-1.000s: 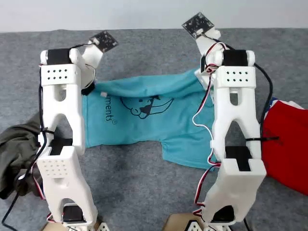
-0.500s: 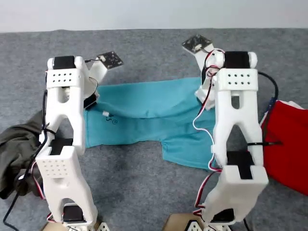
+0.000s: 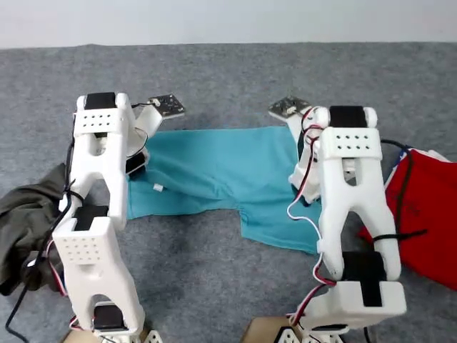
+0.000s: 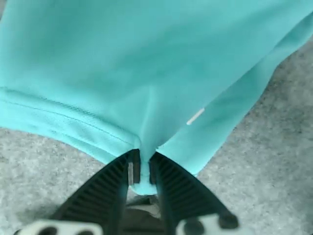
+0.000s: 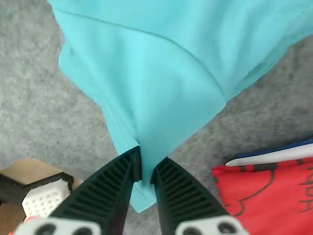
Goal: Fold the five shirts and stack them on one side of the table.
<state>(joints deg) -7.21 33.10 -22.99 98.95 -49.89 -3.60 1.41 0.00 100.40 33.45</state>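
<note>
A teal shirt (image 3: 221, 171) lies in the middle of the grey table, its far half lifted and folded over toward the near side. My left gripper (image 4: 142, 169) is shut on the shirt's hem (image 4: 73, 125) at the left side. My right gripper (image 5: 145, 169) is shut on the teal shirt's edge (image 5: 146, 122) at the right side. In the high view both arms stand over the teal shirt, the left arm (image 3: 107, 143) at its left edge and the right arm (image 3: 343, 157) at its right edge. One sleeve (image 3: 278, 229) sticks out toward the near side.
A red shirt (image 3: 421, 221) with a blue and white trim lies at the right edge of the table, also seen as the red shirt (image 5: 269, 196) in the right wrist view. A dark olive garment (image 3: 25, 221) lies bunched at the left edge. Bare grey table (image 3: 214, 78) stretches behind.
Both grippers have drawn the shirt's far edge toward the near side, folding it over so the printed front is now covered. Both arms have pulled back and lowered.
</note>
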